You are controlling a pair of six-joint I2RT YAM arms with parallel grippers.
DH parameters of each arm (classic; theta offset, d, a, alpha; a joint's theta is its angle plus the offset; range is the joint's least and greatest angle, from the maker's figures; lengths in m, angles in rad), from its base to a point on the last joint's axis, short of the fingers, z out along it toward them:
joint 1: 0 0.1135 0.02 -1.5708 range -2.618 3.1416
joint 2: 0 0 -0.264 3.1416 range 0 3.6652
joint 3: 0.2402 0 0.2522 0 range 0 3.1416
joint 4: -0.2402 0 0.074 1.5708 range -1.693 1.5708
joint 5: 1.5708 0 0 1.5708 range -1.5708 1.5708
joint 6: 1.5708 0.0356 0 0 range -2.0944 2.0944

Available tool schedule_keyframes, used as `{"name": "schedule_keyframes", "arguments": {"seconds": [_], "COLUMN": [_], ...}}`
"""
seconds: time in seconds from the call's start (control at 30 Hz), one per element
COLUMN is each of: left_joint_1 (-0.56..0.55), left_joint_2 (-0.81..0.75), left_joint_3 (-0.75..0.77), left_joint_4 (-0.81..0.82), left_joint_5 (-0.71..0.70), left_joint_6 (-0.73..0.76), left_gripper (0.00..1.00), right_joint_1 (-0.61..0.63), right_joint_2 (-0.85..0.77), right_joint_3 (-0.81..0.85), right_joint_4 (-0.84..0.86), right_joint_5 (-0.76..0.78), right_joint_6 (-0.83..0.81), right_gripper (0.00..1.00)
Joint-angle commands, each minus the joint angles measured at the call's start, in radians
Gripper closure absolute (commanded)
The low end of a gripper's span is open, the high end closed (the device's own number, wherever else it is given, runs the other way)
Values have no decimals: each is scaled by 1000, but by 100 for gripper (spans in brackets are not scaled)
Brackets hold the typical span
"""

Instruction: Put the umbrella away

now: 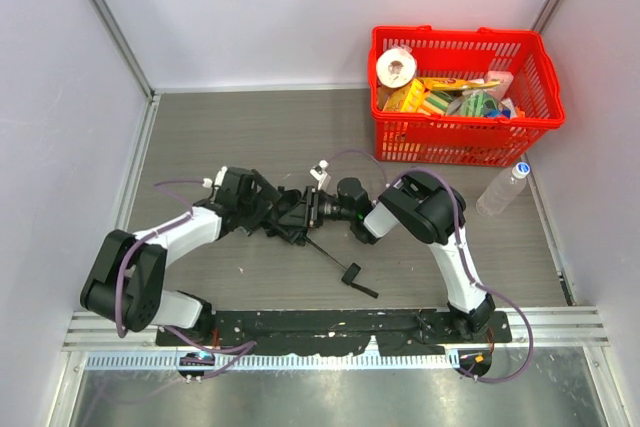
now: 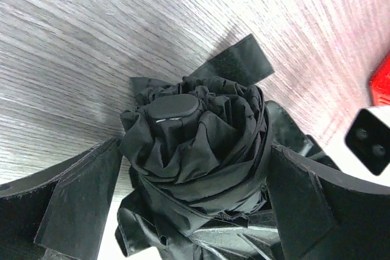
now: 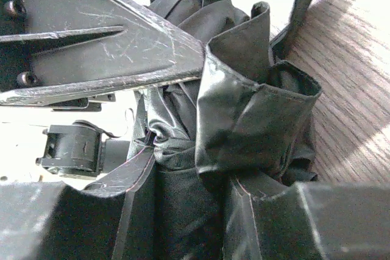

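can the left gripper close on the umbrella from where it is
Probably yes: the left gripper stands open with the bunched umbrella between its fingers, and nothing else sits in that gap.

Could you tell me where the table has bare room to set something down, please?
Bare table stretches between the back wall and the left arm, left of the red basket. A smaller patch lies between the right arm and the right wall, nearer than the bottle. The middle is crowded: both arms meet at the umbrella.
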State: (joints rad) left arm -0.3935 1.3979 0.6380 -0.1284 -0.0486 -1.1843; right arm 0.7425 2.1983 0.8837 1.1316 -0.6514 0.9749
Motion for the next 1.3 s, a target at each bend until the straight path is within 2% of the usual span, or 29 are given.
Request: {"name": "schedule_keyframes", "arguments": {"seconds": [0.0,0.1,0.23,0.33,0.5,0.6,0.63,0.77,0.83,0.9,1.0,1.1,1.17,1.23,1.27], "left_joint_1": [4,4,4,4,4,4,4,4,4,4,4,4,7,15,22], "left_joint_2": [39,78,111,131,193,234,239,225,214,193,156,106,67,7,-19], "left_joint_3": [-67,-55,-51,-43,3,43,43,28,34,32,23,8,3,-3,-8], "left_joint_4": [51,88,159,187,132,58,62,122,122,121,118,122,112,98,93], "left_joint_5": [21,27,44,44,87,92,93,96,93,81,72,78,88,99,107], "left_joint_6": [-81,-72,-72,-58,-57,-46,-43,-28,-12,-8,-6,-5,-5,-9,-15], "left_gripper": [0,0,7,6,0,2,6,31,50,75,98,100,100,100,100], "right_joint_1": [-9,-9,-9,-9,-8,0,3,14,15,17,20,20,18,18,15], "right_joint_2": [17,8,-12,-22,-44,-80,-92,-106,-101,-97,-97,-135,-193,-283,-302], "right_joint_3": [-3,-3,0,3,15,20,30,61,67,69,64,72,92,130,136], "right_joint_4": [149,151,132,109,128,42,24,-85,-81,-81,-79,-194,-472,-670,-738], "right_joint_5": [-42,-62,-88,-105,-154,-165,-174,-182,-191,-192,-188,-136,-52,18,73], "right_joint_6": [150,151,124,97,78,-5,-18,-87,-81,-76,-76,-122,-200,-261,-269], "right_gripper": [99,99,99,99,99,99,99,99,99,99,99,99,81,60,45]}}
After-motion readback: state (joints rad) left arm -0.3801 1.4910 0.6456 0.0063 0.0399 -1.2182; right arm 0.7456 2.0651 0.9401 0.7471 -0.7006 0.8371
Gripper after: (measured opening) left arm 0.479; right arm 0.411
